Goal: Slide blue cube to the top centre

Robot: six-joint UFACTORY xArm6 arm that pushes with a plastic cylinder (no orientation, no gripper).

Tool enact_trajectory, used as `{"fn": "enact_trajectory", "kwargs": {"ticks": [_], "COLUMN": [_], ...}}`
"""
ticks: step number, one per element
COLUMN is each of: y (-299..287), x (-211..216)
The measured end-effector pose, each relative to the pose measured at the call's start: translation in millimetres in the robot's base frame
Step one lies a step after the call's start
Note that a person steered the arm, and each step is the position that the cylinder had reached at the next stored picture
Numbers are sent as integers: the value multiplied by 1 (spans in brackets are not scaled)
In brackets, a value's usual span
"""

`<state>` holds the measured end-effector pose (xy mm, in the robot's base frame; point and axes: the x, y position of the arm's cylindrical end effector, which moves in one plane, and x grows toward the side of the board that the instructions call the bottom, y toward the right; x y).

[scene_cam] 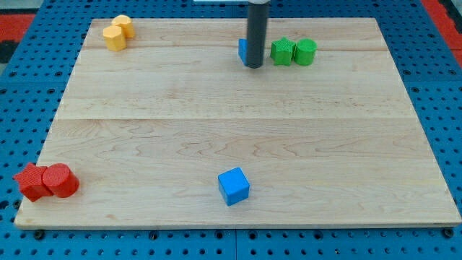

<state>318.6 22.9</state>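
Observation:
A blue cube (234, 185) sits near the view's bottom centre of the wooden board (238, 123). A second blue block (242, 49) stands at the view's top centre, mostly hidden behind the rod. My tip (253, 66) rests on the board at the top centre, touching or just beside that second blue block's right side. The tip is far above the bottom blue cube in the view.
Two green blocks (282, 51) (305, 51) stand just right of the rod. Two yellow blocks (114, 37) (123, 25) sit at the top left corner. Two red blocks (31, 180) (60, 180) sit at the bottom left corner. Blue pegboard surrounds the board.

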Motion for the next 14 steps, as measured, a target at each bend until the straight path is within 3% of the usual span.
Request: {"fn": "enact_trajectory", "kwargs": {"ticks": [2,3,4,6,7,8,9,10,11,12,13,14], "y": [-4,29,65,28,-9,-45,-92,-104,-152,-154,-148,-167], "x": [15,69,164,291,285,222,190,190,165,144,134,186]}}
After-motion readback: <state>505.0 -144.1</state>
